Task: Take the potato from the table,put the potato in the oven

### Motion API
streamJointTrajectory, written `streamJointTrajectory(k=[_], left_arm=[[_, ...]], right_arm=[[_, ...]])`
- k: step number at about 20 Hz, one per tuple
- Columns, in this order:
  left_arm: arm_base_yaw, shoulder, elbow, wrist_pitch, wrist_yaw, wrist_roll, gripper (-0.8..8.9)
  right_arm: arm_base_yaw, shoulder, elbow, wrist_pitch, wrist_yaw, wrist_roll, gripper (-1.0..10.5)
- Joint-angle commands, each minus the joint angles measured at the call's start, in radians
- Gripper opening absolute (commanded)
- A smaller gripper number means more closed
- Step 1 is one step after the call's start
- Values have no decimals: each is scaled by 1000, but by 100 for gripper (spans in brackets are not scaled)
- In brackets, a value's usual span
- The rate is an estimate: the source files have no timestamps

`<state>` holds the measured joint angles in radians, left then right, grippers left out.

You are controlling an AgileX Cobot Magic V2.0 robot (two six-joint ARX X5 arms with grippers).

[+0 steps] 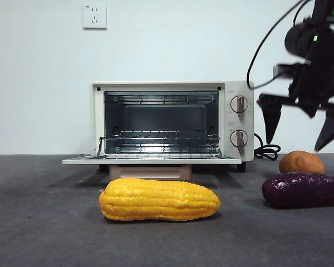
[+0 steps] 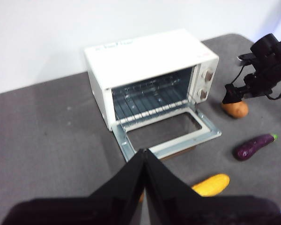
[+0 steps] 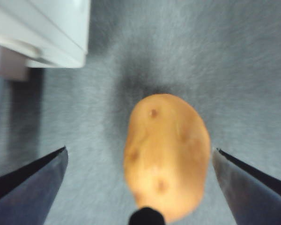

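The right gripper (image 1: 301,127) hung with its jaws spread wide directly above the potato (image 1: 301,162), which lay on the table (image 1: 44,222) beside the oven (image 1: 172,122), its long axis running parallel to the faces of the open jaws.
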<state>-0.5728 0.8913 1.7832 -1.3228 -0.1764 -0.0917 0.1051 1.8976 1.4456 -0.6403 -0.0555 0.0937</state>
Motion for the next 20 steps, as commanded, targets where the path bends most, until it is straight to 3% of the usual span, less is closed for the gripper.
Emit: streamJointTrajectory(k=[1,6,12,15,20], left_arm=[[-4,-2,-50,3,-1,-10,-6],[-4,-2,-167,4,-45,9,-6],[-4,-6,-171,4,-57,9,-6],[-4,-8,-171,4,-60,9,-6],[-4,-16,-171,4,-60,9,-6]], right_arm=[[1,53,4,11,9,10,661],[1,107,4,17,24,12,653],[1,107,4,37,48,19,382],[1,107,4,13,48,19,49],[-2,68,5,-75,50,37,28]])
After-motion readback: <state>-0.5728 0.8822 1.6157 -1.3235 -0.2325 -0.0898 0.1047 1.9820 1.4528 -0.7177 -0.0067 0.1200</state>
